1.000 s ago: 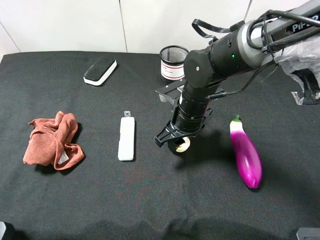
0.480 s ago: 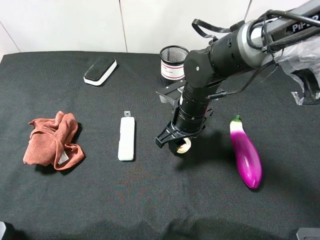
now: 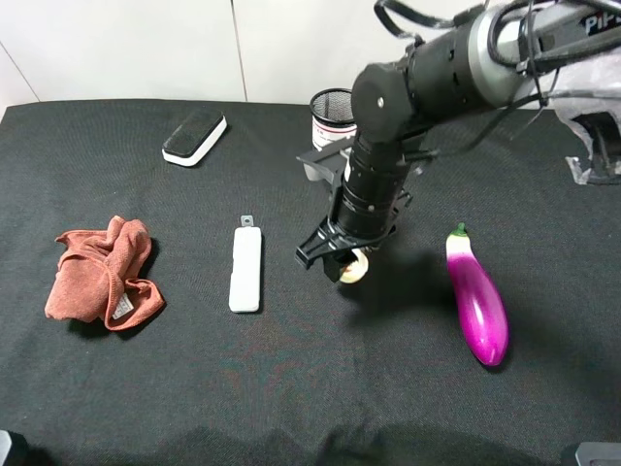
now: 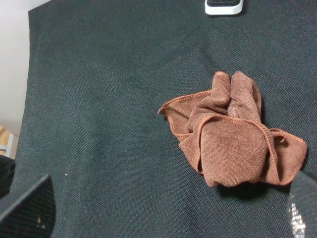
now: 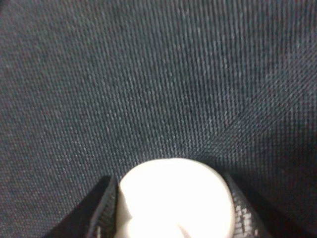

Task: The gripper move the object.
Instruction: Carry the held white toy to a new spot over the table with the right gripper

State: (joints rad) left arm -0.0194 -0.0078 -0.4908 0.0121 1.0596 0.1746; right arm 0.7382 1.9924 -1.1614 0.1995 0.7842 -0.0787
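Observation:
The cream-white garlic-like bulb [image 3: 355, 267] sits between the fingers of my right gripper [image 3: 342, 264], near the middle of the black table, held just above the cloth. In the right wrist view the bulb [image 5: 174, 198] fills the gap between the two black fingers [image 5: 101, 208], which press on both its sides. The right arm reaches down from the upper right. My left gripper shows only as two wide-apart fingertips [image 4: 27, 208] at the edges of the left wrist view, empty, above the table's left side.
A white rectangular bar [image 3: 246, 269] lies left of the bulb. A purple eggplant [image 3: 476, 296] lies to its right. A mesh cup [image 3: 335, 121] stands behind the arm. A black-and-white eraser [image 3: 194, 136] lies at the back left, a brown rag [image 3: 102, 272] at the left.
My right gripper, with the bulb in it, has risen a little and shifted slightly toward the back and left. The other things have not moved.

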